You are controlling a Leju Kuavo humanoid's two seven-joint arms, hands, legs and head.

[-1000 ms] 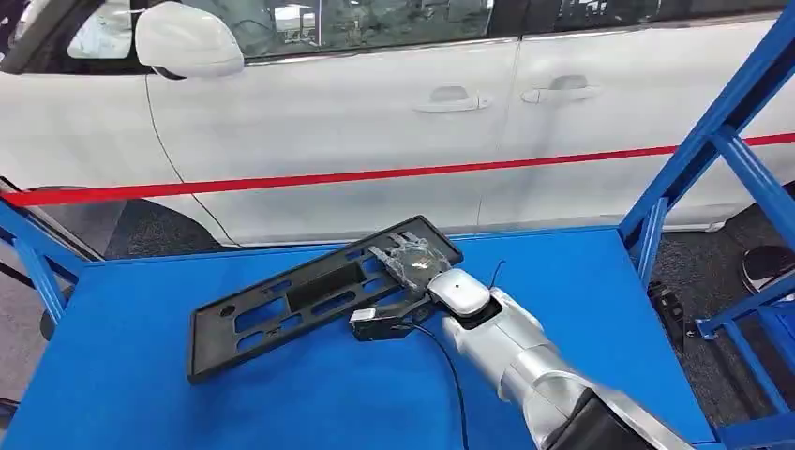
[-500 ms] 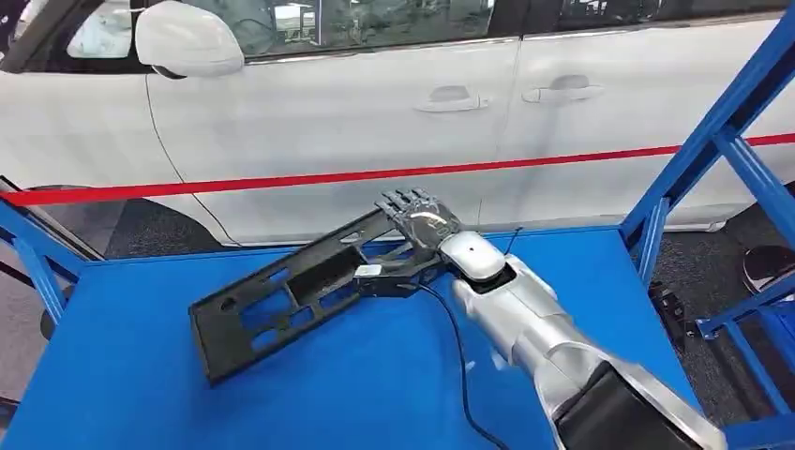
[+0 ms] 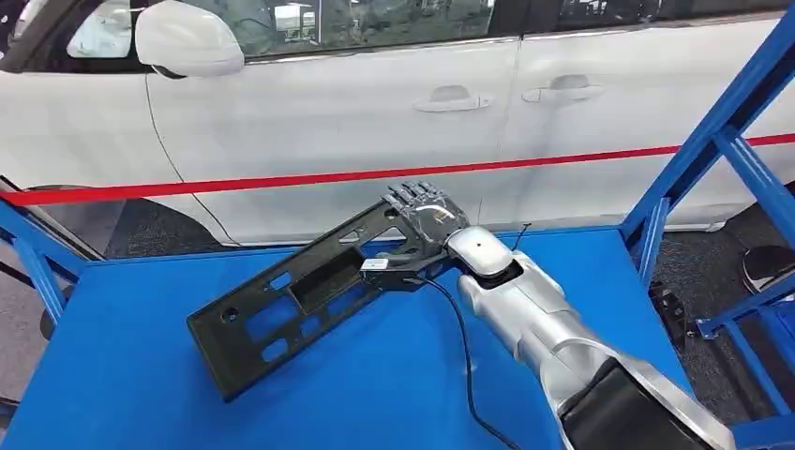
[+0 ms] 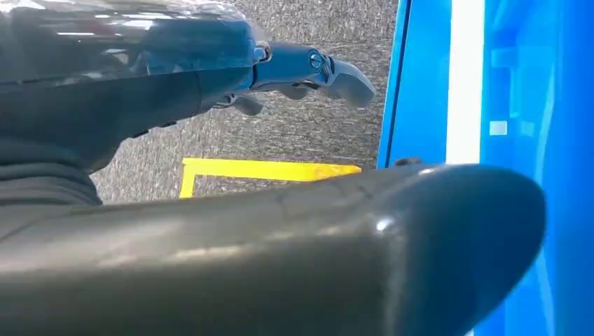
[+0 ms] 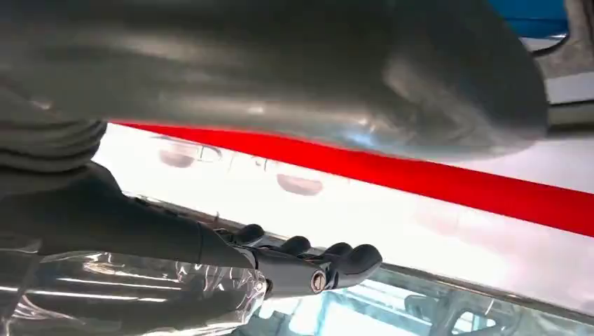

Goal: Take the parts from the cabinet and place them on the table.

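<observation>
Black plastic bracket [image 3: 300,300] sits tilted on the blue table [image 3: 141,375], its far end lifted by the right hand [image 3: 424,225], which is open and not gripping it. Lower it slowly, lay it flat, then move the hand away. Left hand [image 4: 308,70]: fingers look loosely curled, holding nothing.

- Setting: automotive workshop or car assembly floor.
- White car [image 3: 375,122], doors and side mirror visible, parked just beyond the far edge of the blue table [image 3: 141,375].
- Red barrier tape [image 3: 281,180] runs between car and table.
- Blue steel frame [image 3: 722,141] at the table's right edge.
- Yellow marking line [image 4: 266,169] on grey floor.
</observation>
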